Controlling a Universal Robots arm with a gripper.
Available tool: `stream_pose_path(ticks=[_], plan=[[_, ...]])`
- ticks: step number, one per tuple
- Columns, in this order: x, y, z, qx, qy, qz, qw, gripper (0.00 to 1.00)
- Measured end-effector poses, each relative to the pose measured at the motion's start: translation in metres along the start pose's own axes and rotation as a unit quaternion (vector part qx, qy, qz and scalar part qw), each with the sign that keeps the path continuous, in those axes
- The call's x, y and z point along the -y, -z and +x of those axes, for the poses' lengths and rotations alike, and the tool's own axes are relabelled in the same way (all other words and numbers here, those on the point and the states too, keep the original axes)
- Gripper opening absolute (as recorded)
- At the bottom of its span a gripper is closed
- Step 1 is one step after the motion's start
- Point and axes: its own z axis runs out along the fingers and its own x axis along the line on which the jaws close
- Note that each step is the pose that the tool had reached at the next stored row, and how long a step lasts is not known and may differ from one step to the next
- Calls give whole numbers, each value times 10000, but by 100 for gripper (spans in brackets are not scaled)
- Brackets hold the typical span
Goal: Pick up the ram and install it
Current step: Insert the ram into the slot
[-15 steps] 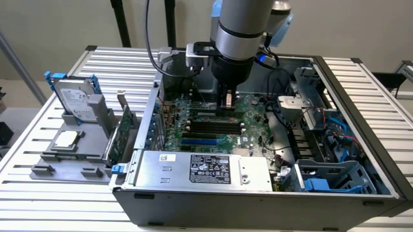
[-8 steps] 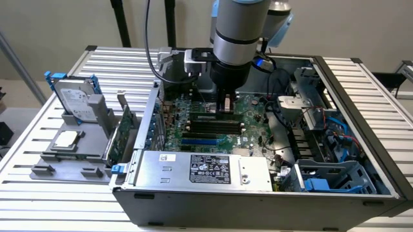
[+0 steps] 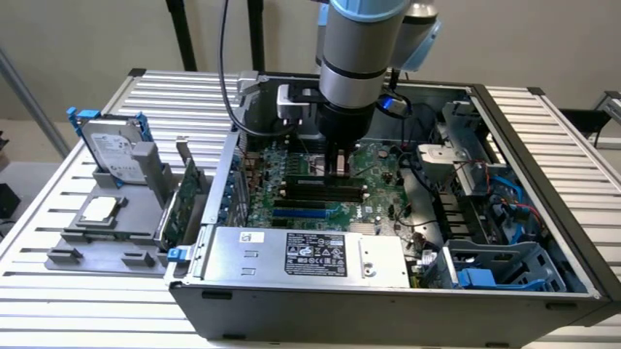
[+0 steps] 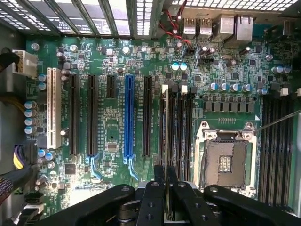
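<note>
The pincer [image 4: 165,188] grips the ram [image 4: 165,136] edge-on, holding it upright over the black memory slots [image 4: 181,132] on the motherboard [image 4: 113,127] inside the open computer case [image 3: 524,145].

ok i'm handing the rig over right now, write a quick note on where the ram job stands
Gripper: shut on the ram, held edge-on over the motherboard inside the open PC case.
Ram: lined up with the black memory slots beside the empty CPU socket, right at them; whether it is seated cannot be told.
Done: ram picked up and brought into the case.
Left: confirm seating in the slot, release.
</note>
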Motion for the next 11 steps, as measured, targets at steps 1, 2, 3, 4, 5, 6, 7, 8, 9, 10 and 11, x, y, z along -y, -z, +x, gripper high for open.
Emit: stream_pose_path(ticks=[1,2,3,4,5,6,7,8,9,10,11], plan=[[0,-18,-3,-2,0,0,10000,13],[1,-38,-7,-4,0,0,10000,13],[2,-57,-11,-7,0,0,10000,13],[4,-74,-13,-15,0,0,10000,13],[7,-91,-15,-28,0,0,10000,13],[11,-107,-19,-45,0,0,10000,13],[13,-120,-23,-68,-1,0,10000,13],[14,-129,-31,-99,-3,0,10000,13],[15,-136,-37,-130,-3,1,9999,13],[17,-137,-38,-146,-3,1,9999,13],[17,-137,-38,-151,-3,0,9999,13]])
